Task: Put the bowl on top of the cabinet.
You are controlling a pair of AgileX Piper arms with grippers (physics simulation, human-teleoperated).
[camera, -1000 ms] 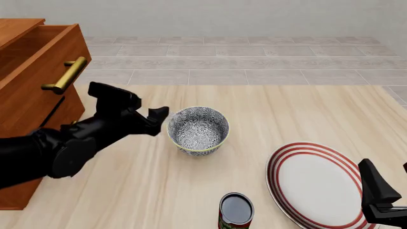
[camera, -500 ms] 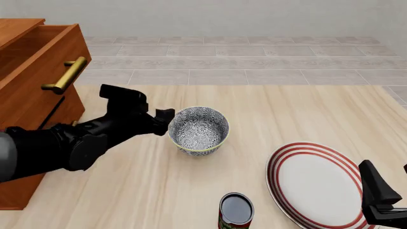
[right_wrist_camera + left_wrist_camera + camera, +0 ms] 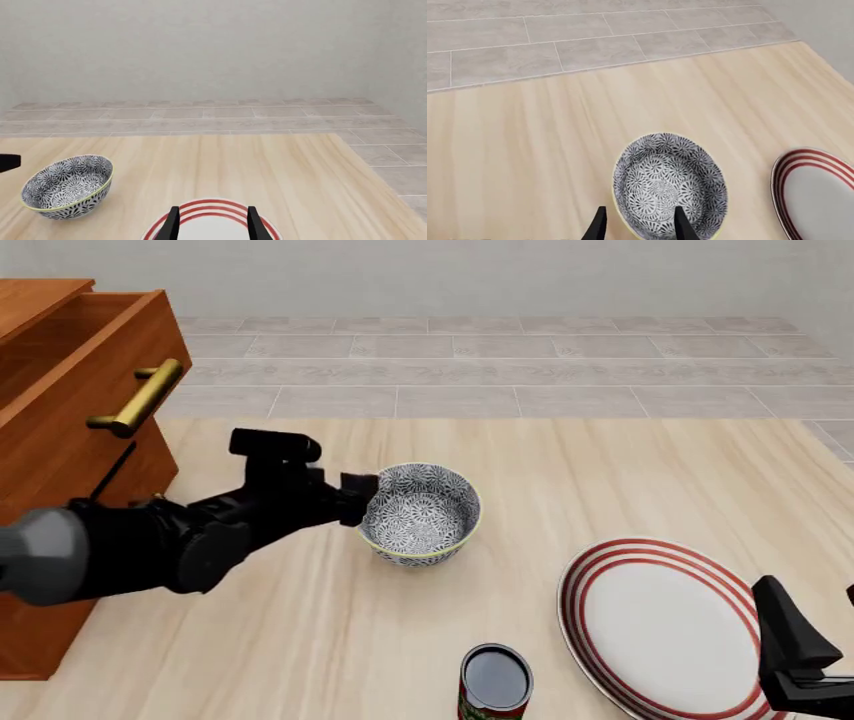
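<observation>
Left wrist view: left claw [image 3: 638, 226] spread, straddling the near wall of the bowl [image 3: 668, 185]; one finger inside, one outside
Nearer arm: left; right claw [image 3: 211, 224] spread, over plate [image 3: 212, 224]
Cabinet [image 3: 60, 430]: left of left claw

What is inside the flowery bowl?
Nothing lies in the bowl; only its blue-grey flower pattern shows. One fingertip of the left gripper pokes inside the near rim, covering a little of the wall there.

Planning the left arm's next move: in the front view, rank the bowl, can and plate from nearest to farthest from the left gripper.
1. Bowl: at the left gripper, rim between its fingertips.
2. Can: near table edge, right of the gripper.
3. Plate: far right.
</observation>
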